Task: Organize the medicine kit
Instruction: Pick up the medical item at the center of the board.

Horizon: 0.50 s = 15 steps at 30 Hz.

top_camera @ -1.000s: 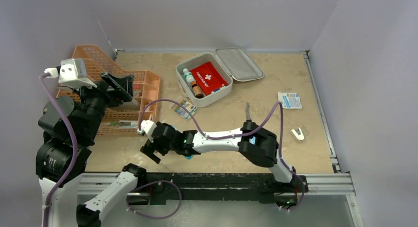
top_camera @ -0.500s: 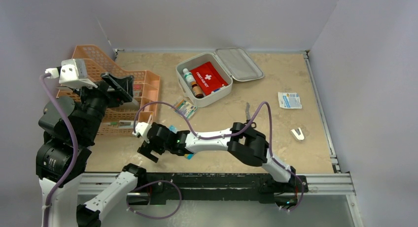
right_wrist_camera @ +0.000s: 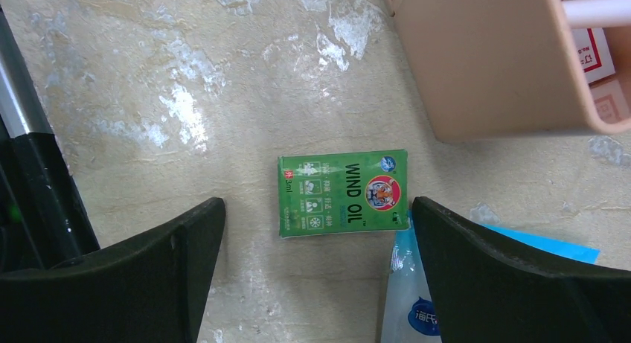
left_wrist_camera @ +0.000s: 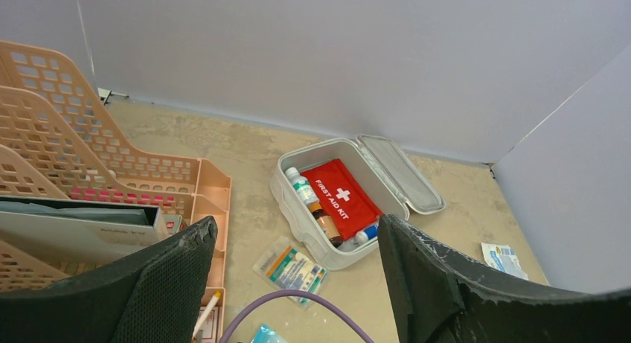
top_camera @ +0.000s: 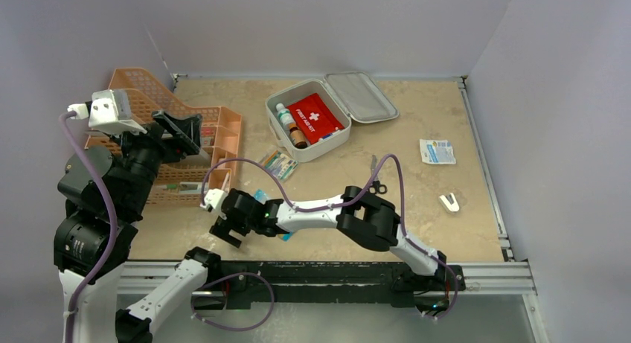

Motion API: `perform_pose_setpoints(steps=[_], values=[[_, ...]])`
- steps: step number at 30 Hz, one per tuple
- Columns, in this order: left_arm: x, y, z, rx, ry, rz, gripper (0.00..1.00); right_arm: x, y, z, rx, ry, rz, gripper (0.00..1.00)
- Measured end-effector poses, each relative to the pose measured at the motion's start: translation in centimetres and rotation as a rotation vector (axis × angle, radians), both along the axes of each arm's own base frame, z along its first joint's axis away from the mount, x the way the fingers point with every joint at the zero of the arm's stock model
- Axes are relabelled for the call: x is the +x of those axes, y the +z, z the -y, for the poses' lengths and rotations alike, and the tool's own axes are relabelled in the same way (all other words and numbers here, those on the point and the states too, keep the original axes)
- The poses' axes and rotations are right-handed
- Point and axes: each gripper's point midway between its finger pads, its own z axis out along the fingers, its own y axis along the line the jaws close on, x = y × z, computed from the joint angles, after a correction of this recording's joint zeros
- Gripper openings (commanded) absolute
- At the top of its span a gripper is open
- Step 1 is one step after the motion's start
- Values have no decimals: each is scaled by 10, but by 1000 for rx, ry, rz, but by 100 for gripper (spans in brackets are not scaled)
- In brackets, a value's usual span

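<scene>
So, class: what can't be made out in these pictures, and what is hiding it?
1. Top view: the green box is hidden under the right end effector; only the right wrist view shows it.
2. Right wrist view: the blue-white packet is cut off by the bottom edge and a finger.
3. Top view: the small white item is too small to identify.

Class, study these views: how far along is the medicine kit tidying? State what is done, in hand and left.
Done: the open pale grey-white soft-shell case holds a flat red first-aid pouch and small bottles. In hand: the right tool hangs open over a green Wind Oil box, not gripping it. Left: that box, the colourful flat packet beside the case, the white-blue sachet, a small white item, then the lid.
</scene>
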Motion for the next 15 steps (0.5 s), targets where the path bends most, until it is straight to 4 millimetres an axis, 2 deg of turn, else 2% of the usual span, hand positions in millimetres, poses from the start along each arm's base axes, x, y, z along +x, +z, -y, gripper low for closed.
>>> perform_pose_setpoints(steps=[15], values=[[0, -3, 0, 2, 0, -5, 77, 0, -1, -1, -2, 2, 3, 82]])
